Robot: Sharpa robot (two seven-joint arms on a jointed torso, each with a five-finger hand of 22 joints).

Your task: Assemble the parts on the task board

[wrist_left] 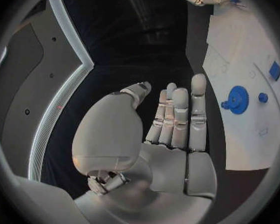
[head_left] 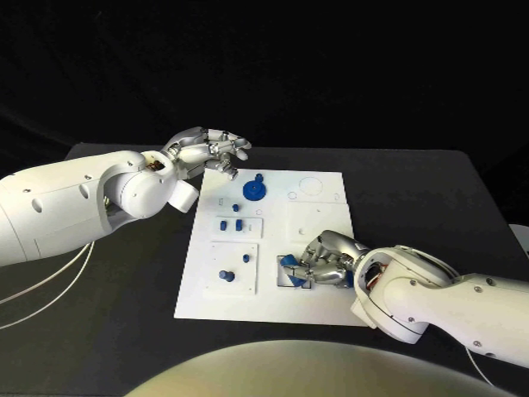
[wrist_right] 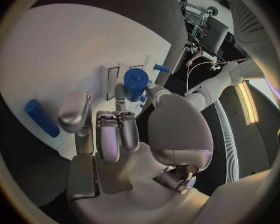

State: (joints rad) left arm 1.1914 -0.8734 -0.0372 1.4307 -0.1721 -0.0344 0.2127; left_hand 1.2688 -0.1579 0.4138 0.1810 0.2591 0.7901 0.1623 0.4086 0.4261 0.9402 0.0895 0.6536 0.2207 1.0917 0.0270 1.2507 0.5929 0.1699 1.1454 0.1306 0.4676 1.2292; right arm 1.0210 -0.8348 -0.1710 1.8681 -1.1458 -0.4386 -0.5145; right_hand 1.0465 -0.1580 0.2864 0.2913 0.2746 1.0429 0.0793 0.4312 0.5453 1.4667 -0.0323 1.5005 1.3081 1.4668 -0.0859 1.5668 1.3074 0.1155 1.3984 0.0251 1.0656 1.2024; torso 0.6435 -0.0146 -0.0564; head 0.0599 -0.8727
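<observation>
Right hand grips a blue part over the task board.

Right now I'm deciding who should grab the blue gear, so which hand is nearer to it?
Left. The left hand hovers open just beyond the board's far left corner, close to the blue gear. The right hand is at the board's near end, pinching a blue cylinder.

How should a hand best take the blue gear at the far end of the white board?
Judging from the pictures, the blue gear lies flat on the task board, and its toothed rim offers a hold. Come from above and pinch the rim on two opposite sides. The left hand hovers nearest, fingers straight, holding nothing.
</observation>
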